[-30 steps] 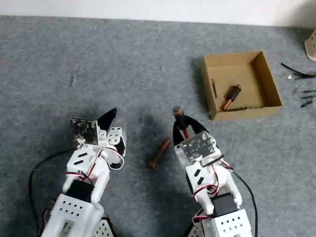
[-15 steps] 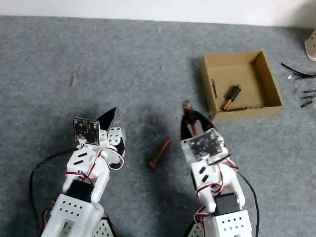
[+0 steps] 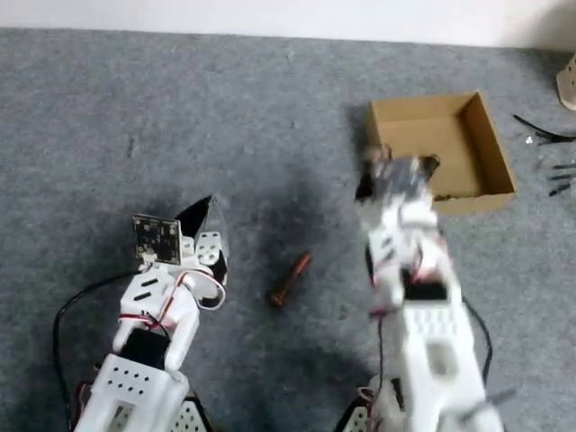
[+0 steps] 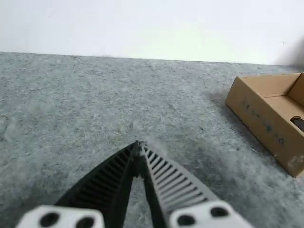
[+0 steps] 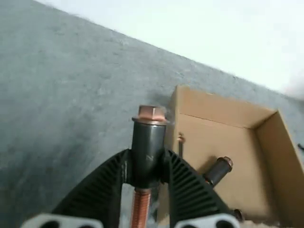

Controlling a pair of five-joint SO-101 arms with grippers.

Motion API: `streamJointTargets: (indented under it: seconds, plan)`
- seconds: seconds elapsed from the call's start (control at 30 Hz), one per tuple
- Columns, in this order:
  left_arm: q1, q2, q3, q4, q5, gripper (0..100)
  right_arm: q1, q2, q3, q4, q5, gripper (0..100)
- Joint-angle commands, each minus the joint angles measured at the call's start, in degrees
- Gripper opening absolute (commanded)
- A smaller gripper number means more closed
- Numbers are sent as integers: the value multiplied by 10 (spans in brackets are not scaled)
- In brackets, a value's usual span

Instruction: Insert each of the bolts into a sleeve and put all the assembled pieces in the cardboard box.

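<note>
Grey felt-covered table (image 3: 135,90) with two arms at its front edge. Left arm (image 3: 153,324) stands toward the front-left corner. The right arm (image 3: 418,297), blurred in the high view, stretches from the front edge toward the back-right corner. The cardboard box (image 3: 486,198) sits open near the back-right corner. Left end effector (image 4: 139,147): fingers pressed together at the tips, above the felt. Right end effector (image 5: 147,159): pinching a dark sleeve (image 5: 148,142) held upright, with a copper bolt (image 5: 152,114) through it, head up, at the box's near-left corner. A second assembled piece (image 5: 218,171) lies inside the box. A loose bolt (image 3: 290,279) lies on the table between the arms, toward the front edge.
</note>
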Motion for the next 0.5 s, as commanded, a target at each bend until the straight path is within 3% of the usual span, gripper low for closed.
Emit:
streamJointTargets:
  seconds: [0.0,0.2,0.47]
  plan:
    - [-13,-1,2,-1,-6,7,61,207,-203,-26,-112,5]
    - [-11,-1,2,-1,-6,7,138,401,-329,-27,-270,5]
    - [-10,-1,2,-1,-6,7,147,498,-337,-29,-289,8]
